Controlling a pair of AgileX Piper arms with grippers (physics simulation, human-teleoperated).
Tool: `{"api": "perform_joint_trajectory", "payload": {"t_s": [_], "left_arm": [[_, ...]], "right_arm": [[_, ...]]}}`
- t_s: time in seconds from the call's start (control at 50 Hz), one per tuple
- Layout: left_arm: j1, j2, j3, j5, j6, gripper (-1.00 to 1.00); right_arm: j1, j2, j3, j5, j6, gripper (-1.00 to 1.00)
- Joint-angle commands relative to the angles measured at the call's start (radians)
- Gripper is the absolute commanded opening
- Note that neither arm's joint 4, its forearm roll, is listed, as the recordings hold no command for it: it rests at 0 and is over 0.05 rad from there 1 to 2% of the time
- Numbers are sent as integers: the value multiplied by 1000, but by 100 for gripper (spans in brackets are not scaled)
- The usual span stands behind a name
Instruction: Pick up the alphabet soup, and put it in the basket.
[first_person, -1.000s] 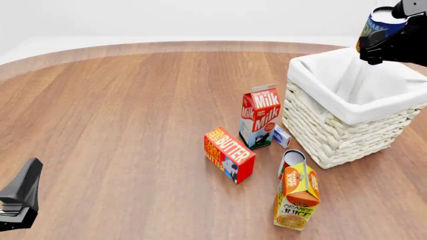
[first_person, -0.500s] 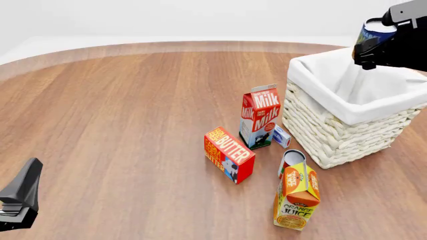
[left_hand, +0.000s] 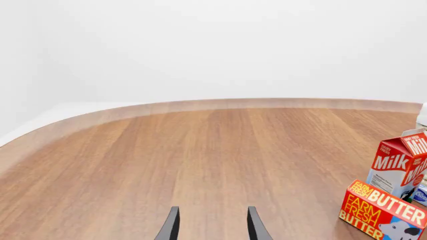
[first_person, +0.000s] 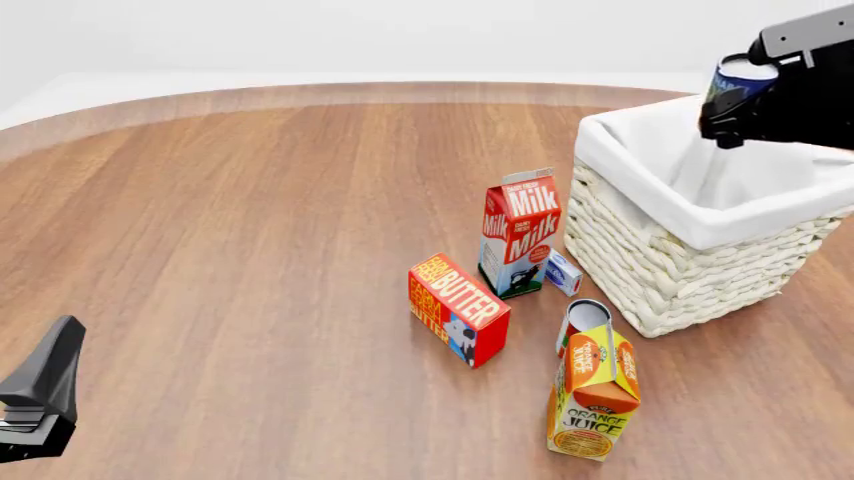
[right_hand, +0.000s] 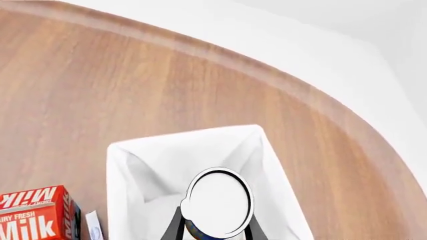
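Lowered since earlier: right gripper (first_person: 742, 95) clamping alphabet soup (first_person: 738, 74) above basket (first_person: 641, 170); left gripper (left_hand: 212, 225) parked, fingers apart.

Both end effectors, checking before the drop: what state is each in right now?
Left end effector: open, empty.
Right end effector: closed on the alphabet soup, above the basket.

The blue-labelled soup can (right_hand: 219, 202), pale top showing, hangs above the open white-lined wicker basket (first_person: 667, 270) at the table's right.

We see our right end effector (first_person: 742, 98) as blocky matte black; our left end effector (left_hand: 212, 226) shows two thin dark tapered fingers (left_hand: 171, 227).
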Motion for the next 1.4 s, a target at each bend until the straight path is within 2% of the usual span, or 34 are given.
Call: {"api": "perform_joint_trajectory", "payload": {"t_s": [0.02, 0.5, 1.04, 1.4], "left_arm": [[0, 0, 0, 0, 0, 100], [0, 0, 0, 0, 0, 100], [0, 0, 0, 0, 0, 100], [0, 0, 0, 0, 0, 100]], "right_arm": [[-10, 26, -10, -4, 17, -100], [-27, 94, -19, -18, 27, -100], [0, 142, -54, 40, 30, -100], [-12, 170, -73, 69, 19, -100]]}}
